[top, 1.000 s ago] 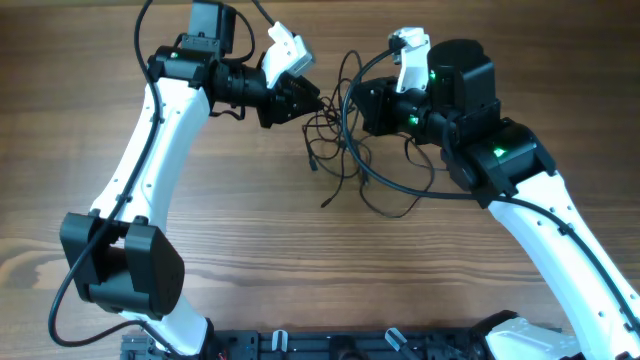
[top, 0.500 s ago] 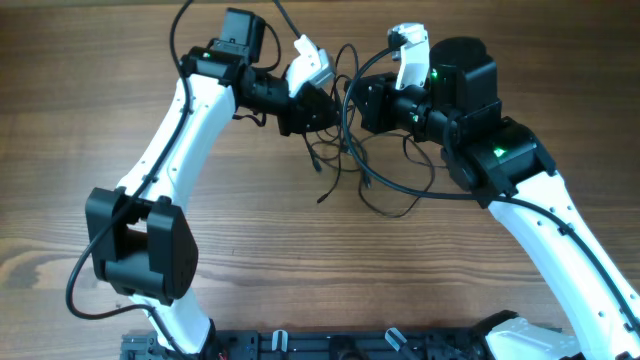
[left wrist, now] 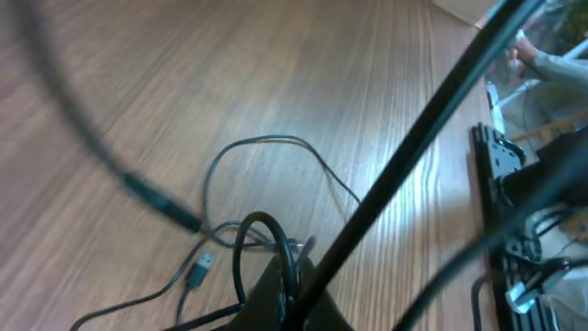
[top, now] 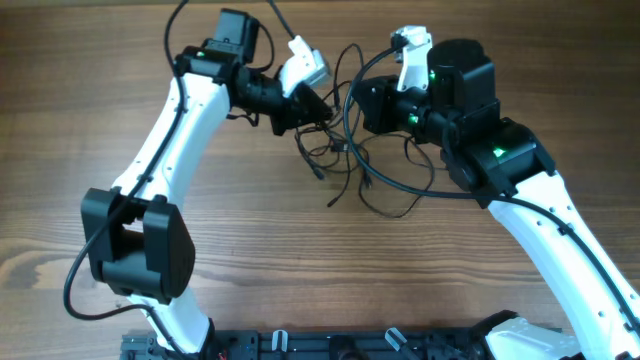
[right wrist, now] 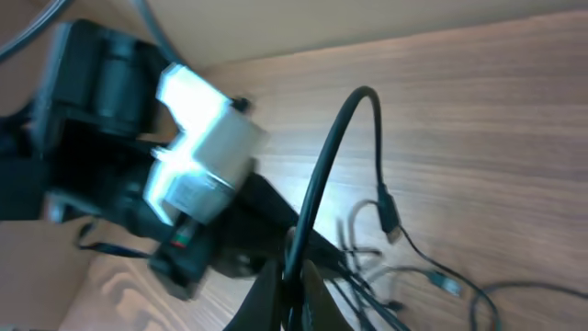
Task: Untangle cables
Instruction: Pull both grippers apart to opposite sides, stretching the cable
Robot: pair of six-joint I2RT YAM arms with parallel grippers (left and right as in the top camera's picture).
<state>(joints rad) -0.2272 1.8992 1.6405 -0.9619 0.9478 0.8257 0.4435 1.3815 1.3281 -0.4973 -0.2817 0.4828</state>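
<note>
Overhead view: the cables (top: 352,150) are seen as a loose black tangle on the wooden table (top: 90,120), at the far middle, between the two arms. The left gripper (top: 318,108) and the right gripper (top: 358,104) are held close together at the tangle's far edge. This is presumably so that strands can be drawn apart to left and right. The fingertips are hard to make out from above.

Left wrist view: a thin loop is clamped in the closed fingertips at the bottom edge. A small plug (left wrist: 198,269) lies on the wood just to the left. A thick blurred dark line crossing the frame cannot be identified.

Right wrist view: a cord arches up from the closed jaws, so a firm pinch is judged. The left gripper's black fingers hide part of the knot.
</note>
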